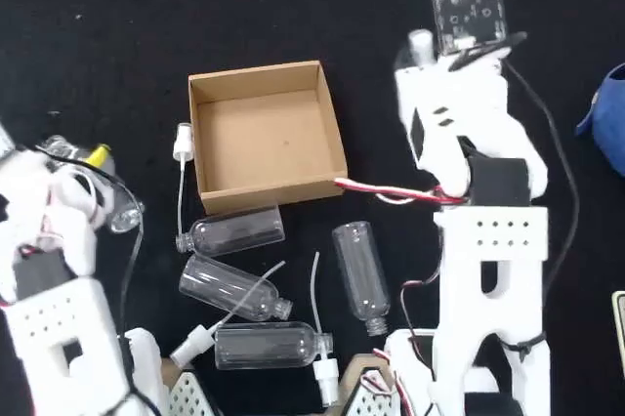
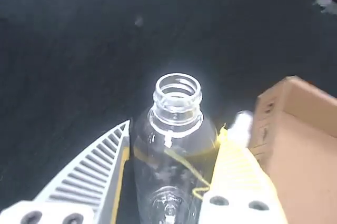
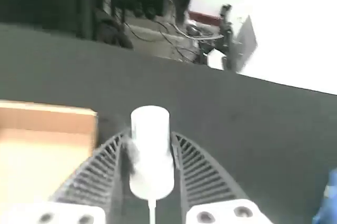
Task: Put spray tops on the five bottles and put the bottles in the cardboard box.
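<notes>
Holding a clear plastic bottle [image 2: 176,145] by its shoulder, my left hand [image 2: 175,129] is clenched on it, one finger on each side; the threaded neck stands open beyond the fingertips. The brown cardboard box [image 2: 295,145] shows just beside this hand.

My right hand [image 3: 150,137] is grasping a white spray top [image 3: 151,153] between its fingers, with the thin dip tube running back toward the wrist. In the high view this hand [image 1: 420,47] sits beyond the box's far right corner, over the black table [image 1: 117,64].

The box [image 1: 273,193] stands open on the table. Four clear bottles lie on their sides toward my side of it:
- one [image 1: 237,230] just beside the near wall
- three [image 1: 232,289] [image 1: 269,345] [image 1: 359,268] nearer my bases

Three loose spray tops [image 1: 183,143] [image 1: 195,343] [image 1: 325,377] lie on the table, the first beside the box's left wall.
</notes>
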Robot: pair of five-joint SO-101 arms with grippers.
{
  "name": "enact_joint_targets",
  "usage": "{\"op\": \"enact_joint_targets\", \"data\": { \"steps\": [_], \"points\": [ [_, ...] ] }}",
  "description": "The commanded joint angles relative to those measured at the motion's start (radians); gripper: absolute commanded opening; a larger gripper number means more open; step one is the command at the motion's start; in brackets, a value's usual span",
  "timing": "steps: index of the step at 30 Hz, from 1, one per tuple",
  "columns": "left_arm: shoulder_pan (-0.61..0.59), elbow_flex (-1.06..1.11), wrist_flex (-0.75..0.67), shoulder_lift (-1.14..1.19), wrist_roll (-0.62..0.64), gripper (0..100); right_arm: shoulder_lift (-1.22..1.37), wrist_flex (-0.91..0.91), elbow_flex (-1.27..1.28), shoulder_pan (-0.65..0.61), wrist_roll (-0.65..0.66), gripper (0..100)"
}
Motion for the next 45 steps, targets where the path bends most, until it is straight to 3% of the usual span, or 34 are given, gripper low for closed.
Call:
{"op": "enact_joint_targets", "data": {
  "steps": [1, 4, 10, 15, 21, 30, 40, 45],
  "points": [
    [0.096, 0.091, -0.074, -0.186, -0.075, 3, -0.035, 0.012, -0.139, -0.094, -0.163, 1.5],
    [0.174, 0.137, -0.077, -0.275, -0.115, 3, -0.033, 0.009, -0.199, -0.189, -0.267, 1.5],
    [0.312, 0.216, -0.081, -0.436, -0.198, 3, -0.03, -0.08, -0.251, -0.35, -0.292, 1.5],
    [0.389, 0.274, -0.081, -0.597, -0.198, 3, -0.033, -0.209, -0.249, -0.371, -0.301, 1.2],
    [0.489, 0.367, -0.137, -0.727, -0.204, 3, -0.036, -0.224, -0.255, -0.365, -0.486, 1.5],
    [0.493, 0.549, -0.456, -0.71, -0.198, 3, -0.067, -0.298, -0.243, -0.419, -0.52, 1.5],
    [0.503, 0.559, -0.463, -0.71, -0.198, 3, -0.081, -0.39, -0.157, -0.491, -0.512, 1.5],
    [0.503, 0.572, -0.463, -0.721, -0.198, 3, -0.082, -0.546, -0.056, -0.529, -0.511, 1.5]
  ]
}}
